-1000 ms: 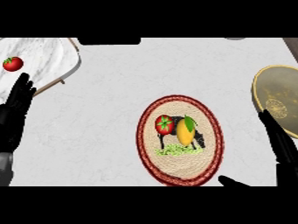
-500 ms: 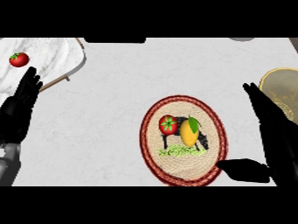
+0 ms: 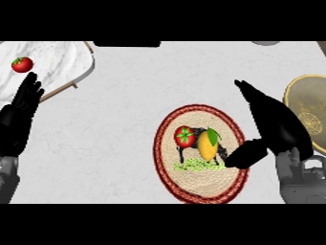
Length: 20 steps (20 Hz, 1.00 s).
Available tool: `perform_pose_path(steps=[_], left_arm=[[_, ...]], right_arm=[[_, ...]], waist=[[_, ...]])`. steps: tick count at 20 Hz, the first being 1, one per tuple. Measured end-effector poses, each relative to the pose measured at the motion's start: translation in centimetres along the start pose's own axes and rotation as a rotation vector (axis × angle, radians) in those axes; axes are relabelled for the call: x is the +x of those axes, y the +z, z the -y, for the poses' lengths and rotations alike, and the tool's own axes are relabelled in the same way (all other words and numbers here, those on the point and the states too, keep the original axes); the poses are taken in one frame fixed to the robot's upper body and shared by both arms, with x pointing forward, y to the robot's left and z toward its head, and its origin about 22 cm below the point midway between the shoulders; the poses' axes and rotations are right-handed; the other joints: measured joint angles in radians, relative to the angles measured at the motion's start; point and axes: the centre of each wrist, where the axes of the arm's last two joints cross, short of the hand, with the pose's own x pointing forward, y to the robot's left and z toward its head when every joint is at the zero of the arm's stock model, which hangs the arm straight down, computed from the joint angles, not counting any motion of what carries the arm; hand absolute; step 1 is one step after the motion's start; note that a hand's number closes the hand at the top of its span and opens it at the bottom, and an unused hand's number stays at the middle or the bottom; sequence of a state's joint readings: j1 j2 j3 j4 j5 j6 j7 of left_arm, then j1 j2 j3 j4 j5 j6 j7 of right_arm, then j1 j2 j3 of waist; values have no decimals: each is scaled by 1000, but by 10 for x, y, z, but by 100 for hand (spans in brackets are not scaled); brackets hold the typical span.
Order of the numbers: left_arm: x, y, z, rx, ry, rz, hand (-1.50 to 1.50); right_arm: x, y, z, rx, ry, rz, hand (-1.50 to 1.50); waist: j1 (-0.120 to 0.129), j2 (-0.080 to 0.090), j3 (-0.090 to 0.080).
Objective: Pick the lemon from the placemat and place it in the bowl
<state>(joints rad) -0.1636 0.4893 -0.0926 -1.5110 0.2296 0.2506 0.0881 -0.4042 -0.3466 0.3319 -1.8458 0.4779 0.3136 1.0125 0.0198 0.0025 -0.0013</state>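
A yellow lemon (image 3: 208,145) lies on a round woven placemat (image 3: 193,179) with a red rim, right beside a red tomato (image 3: 185,136). My right hand (image 3: 278,127) hovers just right of the placemat, fingers straight and pointing up the view. Its thumb reaches toward the lemon without touching it. The gold-brown bowl (image 3: 319,117) sits at the right edge, partly behind that hand. My left hand (image 3: 16,122) rests open at the left edge, fingers up.
A white marble board (image 3: 52,60) lies at the top left with a second tomato (image 3: 21,64) on it. The pale counter (image 3: 137,95) stretches between the board and the placemat.
My right hand has moved left and up, from beside the bowl to the placemat's right rim, close to the lemon. The view has shifted slightly. The left hand stays put.
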Motion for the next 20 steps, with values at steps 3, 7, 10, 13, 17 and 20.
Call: perform_pose_path(steps=[3,7,10,13,17,20], left_arm=[[-2,1,0,3,2,1,0],[0,1,2,8,-1,4,0],[-6,3,1,14,-5,0,0],[-7,5,0,14,-4,-4,0],[-5,4,1,14,0,-5,0],[-5,9,-3,16,1,-2,0]], right_arm=[[2,-17,-12,90,24,-21,-150],[0,-31,-25,197,57,-53,-150],[2,-39,-35,248,84,-73,-150],[7,-43,-43,256,135,-84,-150],[9,-45,-51,201,219,-85,-150],[13,-45,-62,173,254,-87,-150]], waist=[[-2,0,0],[-8,-1,1],[-10,-1,1],[-11,-2,1],[-14,-2,1],[-14,-3,1]])
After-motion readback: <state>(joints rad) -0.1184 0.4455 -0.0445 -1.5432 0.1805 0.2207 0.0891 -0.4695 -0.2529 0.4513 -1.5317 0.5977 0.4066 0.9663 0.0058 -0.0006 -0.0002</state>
